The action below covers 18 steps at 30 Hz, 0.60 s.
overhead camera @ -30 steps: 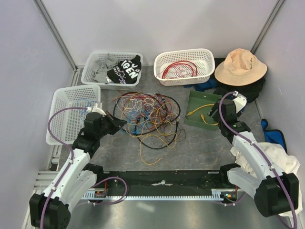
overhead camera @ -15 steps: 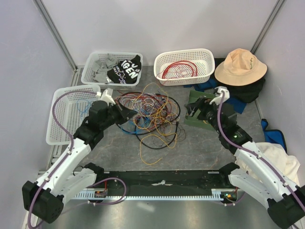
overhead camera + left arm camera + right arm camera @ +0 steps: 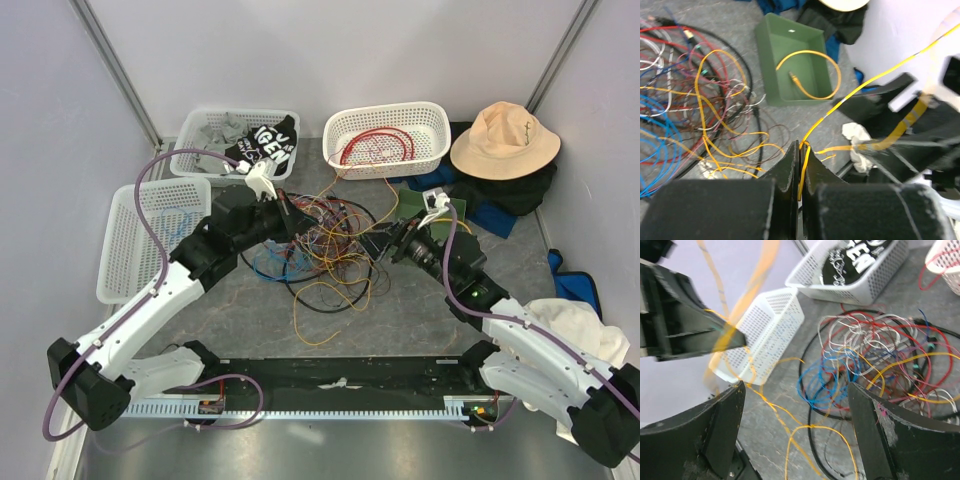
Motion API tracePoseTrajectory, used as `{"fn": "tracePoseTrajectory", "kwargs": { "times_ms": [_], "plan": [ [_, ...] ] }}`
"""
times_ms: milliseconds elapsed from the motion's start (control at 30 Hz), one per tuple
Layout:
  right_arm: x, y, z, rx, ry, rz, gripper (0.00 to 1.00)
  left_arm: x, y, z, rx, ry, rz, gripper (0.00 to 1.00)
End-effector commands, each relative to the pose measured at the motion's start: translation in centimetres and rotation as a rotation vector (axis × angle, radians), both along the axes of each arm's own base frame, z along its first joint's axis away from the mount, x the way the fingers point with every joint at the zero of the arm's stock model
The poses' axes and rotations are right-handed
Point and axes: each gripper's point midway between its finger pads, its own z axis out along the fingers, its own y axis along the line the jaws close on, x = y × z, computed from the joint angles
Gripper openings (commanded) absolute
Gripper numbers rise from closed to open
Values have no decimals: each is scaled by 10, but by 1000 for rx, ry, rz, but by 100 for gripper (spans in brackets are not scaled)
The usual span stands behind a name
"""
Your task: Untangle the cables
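The cables (image 3: pixel 320 245) lie in a loose heap of red, black, blue, white and yellow-orange wires at the table's middle; the heap also shows in the left wrist view (image 3: pixel 700 95) and the right wrist view (image 3: pixel 875 355). My left gripper (image 3: pixel 293 213) is above the heap's left part. In its wrist view it (image 3: pixel 801 150) is shut on a thin yellow cable (image 3: pixel 875 77) that curves loosely up to the right. My right gripper (image 3: pixel 372 246) is at the heap's right edge. In its wrist view it (image 3: pixel 796 405) is open and empty, with yellow strands below it.
A green tray (image 3: pixel 790 45) holding a yellow cable (image 3: pixel 805 52) sits right of the heap. A white basket (image 3: pixel 385 112) with a red coil stands at the back, a clothes basket (image 3: pixel 235 140) at the back left, a white basket (image 3: pixel 150 240) at the left, and a hat (image 3: pixel 505 140) at the back right.
Both arms have reached in toward the heap. The left gripper moved right and over it with a yellow cable in a loose arc. The right gripper moved left from the green tray.
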Motion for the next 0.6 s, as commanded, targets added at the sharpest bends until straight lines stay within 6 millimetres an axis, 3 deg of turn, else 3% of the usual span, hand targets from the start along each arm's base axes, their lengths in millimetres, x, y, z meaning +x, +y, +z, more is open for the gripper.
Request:
{"fn": "tracePoseTrajectory", "kwargs": {
  "times_ms": [0, 167, 367, 400, 467, 500, 533, 567],
  "plan": [
    [-11, 8, 29, 92, -97, 64, 90, 12, 6, 6, 51, -49, 48, 2],
    [-15, 6, 35, 130, -138, 67, 90, 15, 1, 4, 46, -36, 39, 2],
    [-2, 16, 35, 125, -119, 66, 87, 13, -4, 3, 32, -30, 32, 2],
    [3, 14, 17, 72, -58, 38, 87, 14, 0, 10, 25, -48, 51, 2],
    [21, -2, 8, 16, -20, -93, 87, 16, 5, 23, 21, -86, 78, 2],
    [23, -11, -8, -36, 37, -138, 87, 20, 11, 41, 11, -128, 110, 2],
    [32, -24, -11, -56, 53, -232, 87, 21, 16, 54, 8, -156, 136, 2],
    [34, -31, -15, -71, 68, -266, 87, 22, 20, 81, -18, -205, 154, 2]
  ]
}}
